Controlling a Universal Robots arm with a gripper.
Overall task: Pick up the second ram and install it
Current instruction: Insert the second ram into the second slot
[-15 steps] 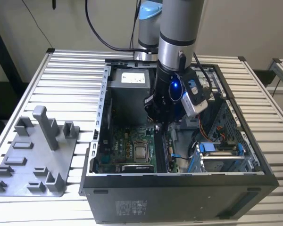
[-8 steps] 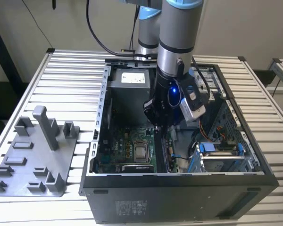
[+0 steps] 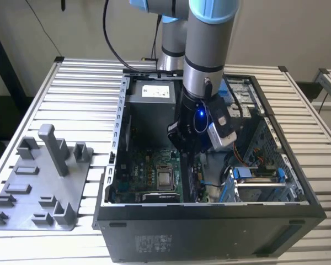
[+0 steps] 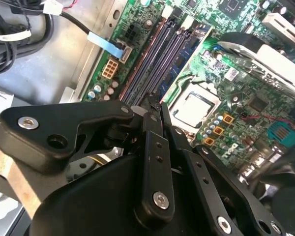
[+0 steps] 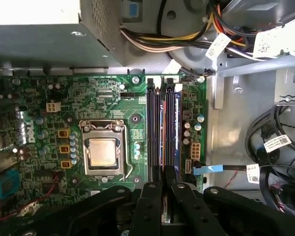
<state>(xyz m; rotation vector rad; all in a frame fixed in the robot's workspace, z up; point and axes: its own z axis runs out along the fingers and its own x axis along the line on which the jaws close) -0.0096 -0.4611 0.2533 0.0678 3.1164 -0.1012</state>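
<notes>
Install step in hand: gripper [image 5: 163, 183] hangs over the slots [image 5: 162, 128], at the CPU's [image 5: 104, 151] 3 o'clock; fingers nearly closed, whether on the ram I cannot tell; seating calls for square alignment.

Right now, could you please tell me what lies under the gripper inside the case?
The memory slots on the motherboard, beside the processor socket. The gripper covers one end of them.

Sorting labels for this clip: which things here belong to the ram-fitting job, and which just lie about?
Job in hand: pincer, memory slots, motherboard.
Lying about: grey holder tray, power supply, cable bundle, processor.
</notes>
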